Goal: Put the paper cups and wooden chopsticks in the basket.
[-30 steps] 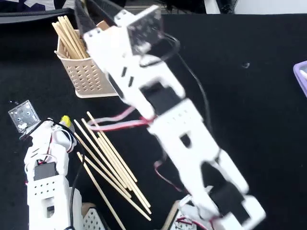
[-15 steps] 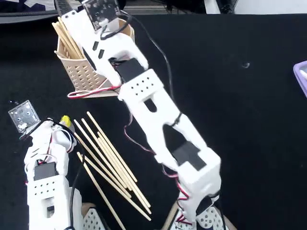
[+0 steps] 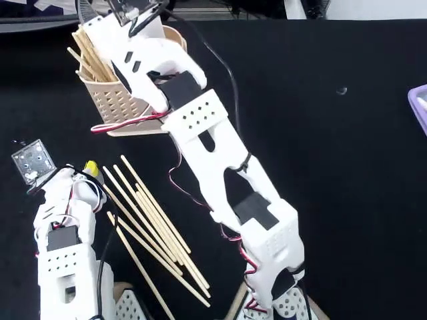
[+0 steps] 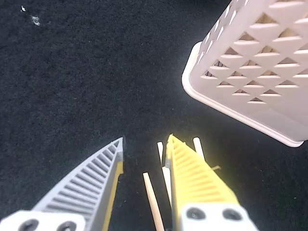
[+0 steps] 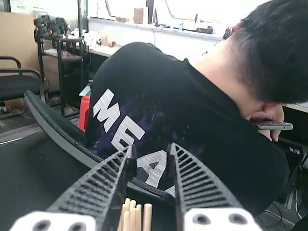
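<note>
A black counter [image 3: 347, 173] is seen under both arms.

The fingers of the right gripper [image 5: 151, 149] are parted by a small gap. Some blunt chopstick ends [image 5: 134, 214] are seen low between them, close against one finger. Whether these ends are pinched cannot be told. In the high view this gripper is placed over the mouth of the basket [image 3: 119, 103], which is found at the far left of the counter. A bundle of standing chopsticks [image 3: 90, 57] is leaned in the basket, just beside the gripper. The right arm [image 3: 227, 167] is stretched from the near edge of the counter up to the basket.

The fingers of the left gripper [image 4: 144, 142] are opened wider, and nothing is held by them. They are pointed down at the counter, and the tips of the loose chopsticks [image 4: 151, 199] are seen between them and under the yellow finger. A corner of the basket is seen near, a little beyond the fingertips. In the high view the loose chopsticks are spread flat on the counter in a slanted fan, between the two arms and apart from the basket. The left arm [image 3: 63, 233] is placed at the near left corner.
</note>
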